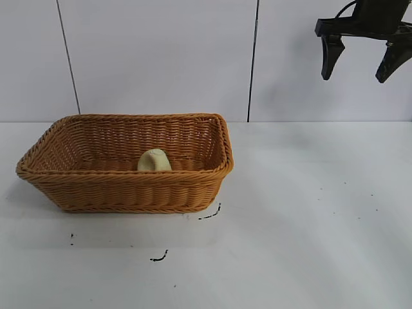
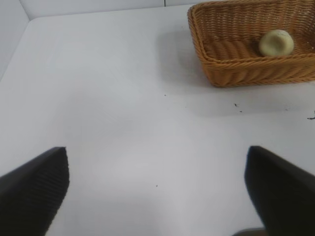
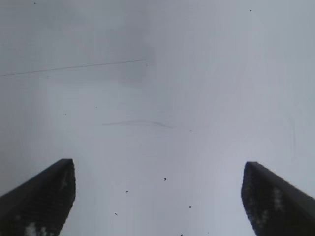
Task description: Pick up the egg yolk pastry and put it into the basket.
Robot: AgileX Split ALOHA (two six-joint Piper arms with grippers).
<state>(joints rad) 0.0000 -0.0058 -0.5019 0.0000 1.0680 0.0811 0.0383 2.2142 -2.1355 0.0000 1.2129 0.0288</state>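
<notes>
Egg yolk pastry (image 1: pixel 154 161) lies inside the basket (image 1: pixel 122 190), on the basket floor close to the front wall, approx. mid-length; pale yellow dome, not touched by either gripper. Left wrist view confirms: pastry (image 2: pixel 276 43) sits within the woven walls, basket rim (image 2: pixel 246 63) all around it. Basket stands on the white table (image 1: pixel 309 225), toward the left side of the ext. view; a few small dark marks on the table just in front of it. Right gripper (image 1: pixel 362 59) is raised high at upper right of the ext. view, well apart from basket, jaws spread wide, nothing between them; right wrist view shows bare tabletop below its fingers (image 3: pixel 42 196). Left gripper (image 2: pixel 157 191) hangs over bare table, well apart from basket, jaws spread, holding nothing.
</notes>
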